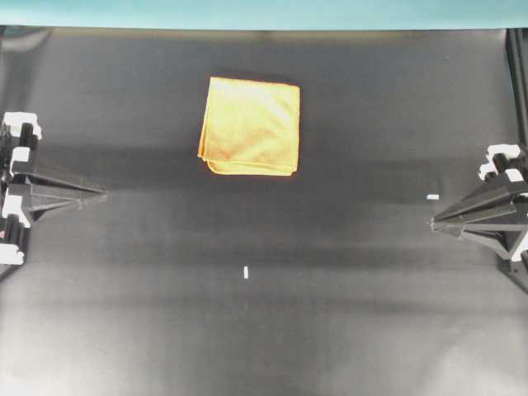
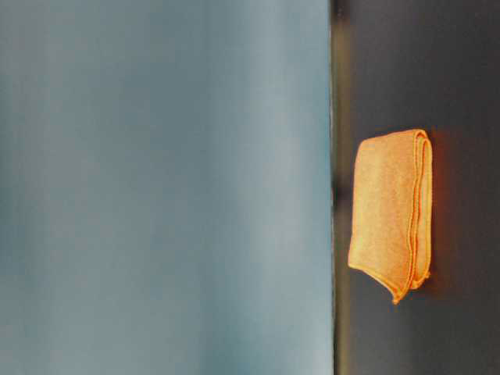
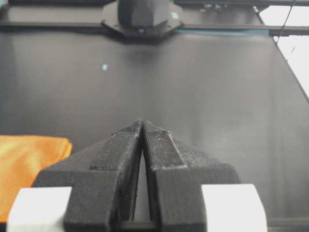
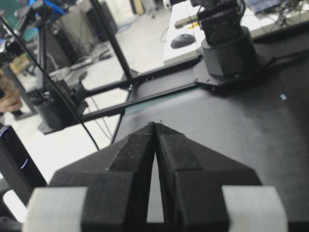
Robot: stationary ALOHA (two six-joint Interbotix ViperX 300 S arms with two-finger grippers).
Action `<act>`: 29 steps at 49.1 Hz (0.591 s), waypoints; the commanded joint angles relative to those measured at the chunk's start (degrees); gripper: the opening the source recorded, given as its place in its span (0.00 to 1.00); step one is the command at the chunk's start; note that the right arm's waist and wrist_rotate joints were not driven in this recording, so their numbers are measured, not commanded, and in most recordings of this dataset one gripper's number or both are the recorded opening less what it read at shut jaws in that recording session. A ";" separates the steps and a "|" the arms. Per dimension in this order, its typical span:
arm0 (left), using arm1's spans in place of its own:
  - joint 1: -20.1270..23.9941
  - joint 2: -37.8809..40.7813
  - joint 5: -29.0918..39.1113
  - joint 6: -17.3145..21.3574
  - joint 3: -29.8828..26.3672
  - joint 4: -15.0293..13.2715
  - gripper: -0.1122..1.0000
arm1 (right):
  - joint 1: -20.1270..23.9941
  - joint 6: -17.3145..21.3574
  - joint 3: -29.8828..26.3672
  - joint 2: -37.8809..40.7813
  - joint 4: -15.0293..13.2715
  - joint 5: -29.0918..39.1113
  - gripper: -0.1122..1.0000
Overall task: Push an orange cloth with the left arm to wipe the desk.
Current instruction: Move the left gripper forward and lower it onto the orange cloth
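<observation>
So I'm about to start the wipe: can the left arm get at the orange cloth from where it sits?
Probably yes: only bare desk lies between the left pincer, shut, and the orange cloth.

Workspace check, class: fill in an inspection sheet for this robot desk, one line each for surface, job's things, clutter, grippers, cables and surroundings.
Surface: black desk, matte, with two small white tape marks.
Job's things: orange cloth, folded, lying flat toward the far edge, touched by neither arm.
Clutter: nothing seen.
Grippers: left gripper shut, empty, at the left edge, apart from the cloth; right gripper shut, empty, at the right edge.
Cables: thin black cables hang beyond the desk edge in the right wrist view; none on the desk.
Surroundings: teal wall behind the desk; lab floor, frame bars and other equipment beyond.
</observation>
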 commanded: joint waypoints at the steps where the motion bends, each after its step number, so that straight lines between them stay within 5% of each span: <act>1: 1.85 2.81 -0.09 0.00 -0.18 2.29 0.15 | 0.00 0.00 -0.18 0.53 0.09 -0.35 0.13; 29: 16.79 34.10 -12.92 -0.18 -8.35 2.37 0.11 | 0.00 0.09 1.05 0.00 0.00 3.87 0.11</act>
